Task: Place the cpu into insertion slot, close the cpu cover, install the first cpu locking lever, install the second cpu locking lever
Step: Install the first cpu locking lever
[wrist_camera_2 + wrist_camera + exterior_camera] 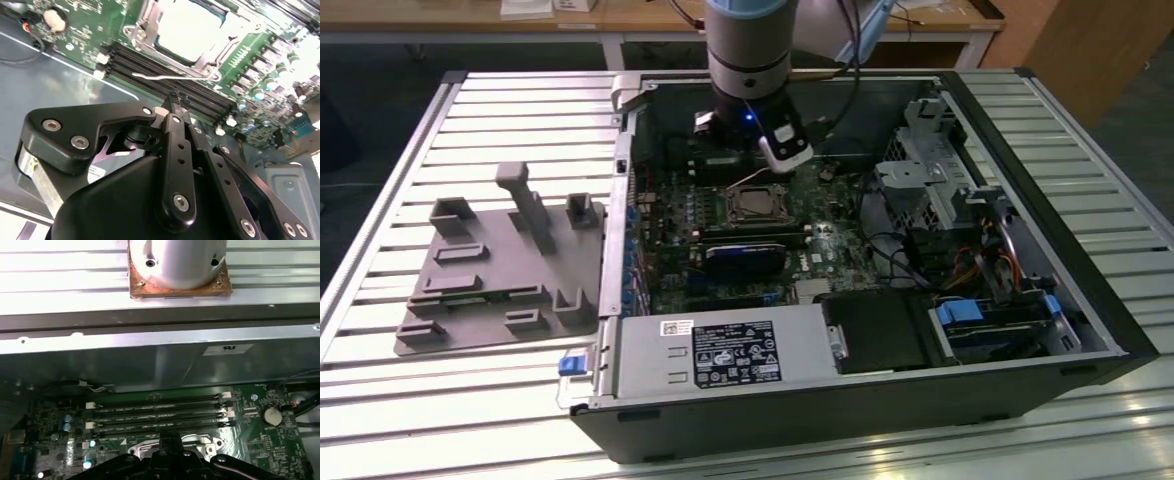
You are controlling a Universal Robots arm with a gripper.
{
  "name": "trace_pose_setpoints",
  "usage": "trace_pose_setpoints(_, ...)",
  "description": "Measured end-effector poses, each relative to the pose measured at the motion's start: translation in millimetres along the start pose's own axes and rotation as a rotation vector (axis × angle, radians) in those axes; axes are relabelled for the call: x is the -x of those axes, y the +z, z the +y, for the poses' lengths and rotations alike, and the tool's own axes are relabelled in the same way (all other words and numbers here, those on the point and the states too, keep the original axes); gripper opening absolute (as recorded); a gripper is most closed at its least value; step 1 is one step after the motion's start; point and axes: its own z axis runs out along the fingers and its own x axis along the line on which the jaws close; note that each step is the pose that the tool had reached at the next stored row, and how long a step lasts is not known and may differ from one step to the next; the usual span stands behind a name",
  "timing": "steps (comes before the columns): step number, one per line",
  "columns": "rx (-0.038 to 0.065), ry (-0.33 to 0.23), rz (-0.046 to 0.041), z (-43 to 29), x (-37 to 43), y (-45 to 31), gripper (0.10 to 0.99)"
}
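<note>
Where the work is being done: inside an open computer case [854, 400] that is being carried on a slatted bench [494, 400], with the arm being held over the green board.
tool [179, 98]: is being held clenched, its fingertips being pressed together with nothing being seen between them. It is being hung over the memory slots [160, 415], near the socket.
cpu [192, 25]: is being shown seated flat in the insertion slot [730, 205], its pale metal top being lit brightly in the second wrist view.
cpu cover [150, 40]: appears to be lying lowered around the cpu, with the chip being framed by its window.
locking lever [170, 77]: a thin wire that is being shown unlatched, standing out from the socket across the memory slots. It is just beside the tool's tips, and whether it is being touched cannot be told.
handling, as judged: the lever is being taken for light, stiff and springy, likely to slip off smooth fingers and snap back if it is being pushed carelessly. The cover is thin sheet metal, and the cpu beneath it is fragile.
hold, as judged: the lever is best being caught near its free bent end, away from the board's small parts.
</note>
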Motion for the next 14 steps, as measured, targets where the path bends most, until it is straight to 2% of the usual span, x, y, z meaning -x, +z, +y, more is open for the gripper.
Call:
trace_pose_setpoints(1,-0.001,0.0,0.0002,0.2,2.3,0.2,0.102)
trace_pose_setpoints(5,-0.02,0.005,-0.0029,0.9,7.7,0.7,0.102)
trace_pose_setpoints(9,-0.022,0.009,-0.0049,1.5,14.7,1.9,0.102)
trace_pose_setpoints(14,-0.023,0.015,-0.007,1.3,17.5,6.5,0.102)
